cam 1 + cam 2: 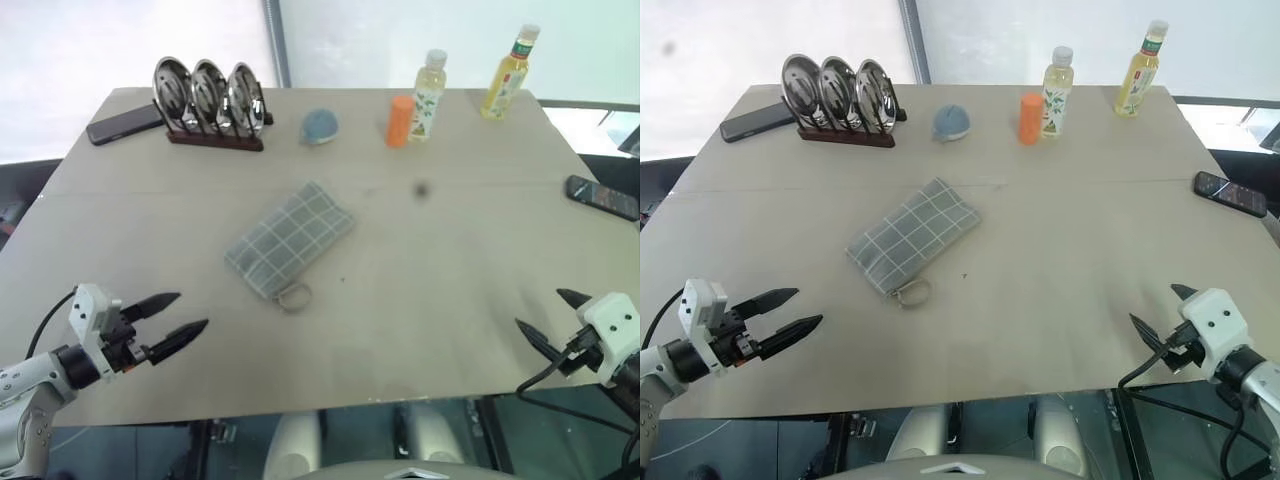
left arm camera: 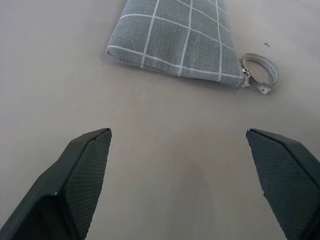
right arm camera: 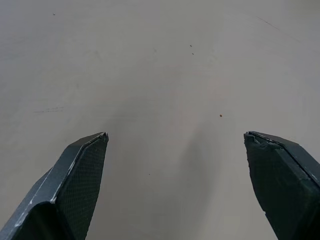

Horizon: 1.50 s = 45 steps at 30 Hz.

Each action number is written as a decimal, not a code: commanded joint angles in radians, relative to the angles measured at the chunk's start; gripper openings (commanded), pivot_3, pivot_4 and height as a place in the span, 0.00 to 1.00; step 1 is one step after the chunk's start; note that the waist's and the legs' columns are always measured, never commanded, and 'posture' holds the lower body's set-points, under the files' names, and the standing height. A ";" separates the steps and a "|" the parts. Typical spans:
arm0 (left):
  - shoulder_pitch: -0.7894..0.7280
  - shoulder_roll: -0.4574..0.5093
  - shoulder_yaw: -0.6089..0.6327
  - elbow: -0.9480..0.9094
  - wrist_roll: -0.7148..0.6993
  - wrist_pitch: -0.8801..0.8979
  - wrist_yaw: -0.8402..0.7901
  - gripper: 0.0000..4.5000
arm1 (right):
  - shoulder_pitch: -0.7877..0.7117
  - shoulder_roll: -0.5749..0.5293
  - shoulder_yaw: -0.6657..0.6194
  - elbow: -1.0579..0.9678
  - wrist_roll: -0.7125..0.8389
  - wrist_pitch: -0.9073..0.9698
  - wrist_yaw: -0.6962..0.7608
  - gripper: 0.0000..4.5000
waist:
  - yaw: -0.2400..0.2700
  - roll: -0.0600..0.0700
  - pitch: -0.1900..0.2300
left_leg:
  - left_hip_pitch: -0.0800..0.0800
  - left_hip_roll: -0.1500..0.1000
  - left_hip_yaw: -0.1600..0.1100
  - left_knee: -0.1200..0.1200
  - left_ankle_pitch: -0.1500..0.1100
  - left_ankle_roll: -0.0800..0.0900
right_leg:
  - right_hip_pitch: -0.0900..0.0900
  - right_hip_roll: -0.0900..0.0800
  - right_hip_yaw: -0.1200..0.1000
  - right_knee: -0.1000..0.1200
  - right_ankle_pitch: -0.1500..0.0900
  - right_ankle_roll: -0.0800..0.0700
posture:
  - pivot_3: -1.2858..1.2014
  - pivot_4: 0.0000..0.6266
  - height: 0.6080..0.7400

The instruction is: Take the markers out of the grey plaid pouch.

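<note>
The grey plaid pouch (image 1: 291,240) lies flat and closed in the middle of the table, its ring pull (image 1: 294,296) at the near corner; it also shows in the left wrist view (image 2: 175,37). The markers are hidden. My left gripper (image 1: 186,314) hovers open over the table's near left, pointing toward the pouch and well short of it, with nothing between its fingers (image 2: 82,175). At the near right edge my right gripper (image 1: 548,318) is open over bare tabletop, its fingers (image 3: 75,180) wide apart.
At the back stand a rack of metal lids (image 1: 210,100), a blue-grey ball (image 1: 320,125), an orange cylindrical bottle (image 1: 399,121) and two yellow drink bottles (image 1: 430,96). Dark phones lie at the back left (image 1: 125,124) and the right edge (image 1: 603,195).
</note>
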 commanded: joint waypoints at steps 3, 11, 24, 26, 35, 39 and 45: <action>-0.043 -0.008 0.005 -0.002 0.014 -0.061 0.009 1.00 | -0.015 -0.008 -0.020 -0.022 0.043 -0.042 0.036 0.98 | 0.001 0.000 0.000 | 0.000 0.000 0.000 0.000 0.000 0.000 | 0.000 0.000 0.000 0.000 0.000 0.000 | 0.52 0.24 1.00; -0.145 0.013 -0.053 0.112 0.128 -0.274 -0.041 1.00 | -0.059 -0.011 0.039 -0.055 0.067 -0.056 0.065 0.98 | 0.003 0.000 0.000 | 0.000 0.000 0.000 0.000 0.000 0.001 | 0.001 0.001 0.000 0.000 0.002 -0.003 | 0.52 0.24 1.00; -0.371 0.054 -0.148 0.358 0.288 -0.688 -0.065 1.00 | -0.172 -0.043 0.143 -0.180 0.126 -0.015 0.085 0.98 | 0.015 -0.001 -0.001 | 0.000 0.000 -0.001 0.001 0.003 0.005 | 0.002 0.001 -0.001 0.000 0.002 -0.003 | 0.52 0.24 1.00; -0.385 0.051 -0.180 0.396 0.329 -0.885 -0.087 1.00 | -0.161 -0.042 0.134 -0.173 0.124 -0.028 0.092 0.98 | 0.021 -0.001 -0.001 | 0.000 0.000 -0.001 0.001 0.003 0.005 | 0.001 0.002 -0.002 0.000 0.002 -0.003 | 0.52 0.24 1.00; -0.503 0.037 -0.330 0.611 0.608 -1.464 0.077 1.00 | -0.079 -0.043 0.160 -0.199 0.134 -0.212 0.220 0.98 | 0.024 -0.001 -0.001 | -0.001 0.000 -0.001 0.001 0.003 0.005 | 0.002 0.002 -0.002 0.000 0.002 -0.003 | 0.52 0.24 1.00; -0.573 0.033 -0.372 0.699 0.735 -1.575 0.194 1.00 | -0.073 -0.064 0.190 -0.195 0.146 -0.246 0.276 0.98 | 0.024 0.000 -0.001 | 0.000 0.000 -0.001 0.002 0.003 0.005 | 0.003 0.002 -0.002 0.001 0.002 -0.003 | 0.52 0.24 1.00; -0.654 0.038 -0.386 0.772 0.992 -1.653 0.418 1.00 | -0.083 -0.078 0.211 -0.205 0.173 -0.245 0.296 0.98 | 0.026 0.000 -0.001 | 0.002 0.000 -0.001 0.003 0.003 0.005 | 0.005 0.002 -0.002 0.002 0.001 0.000 | 0.52 0.24 1.00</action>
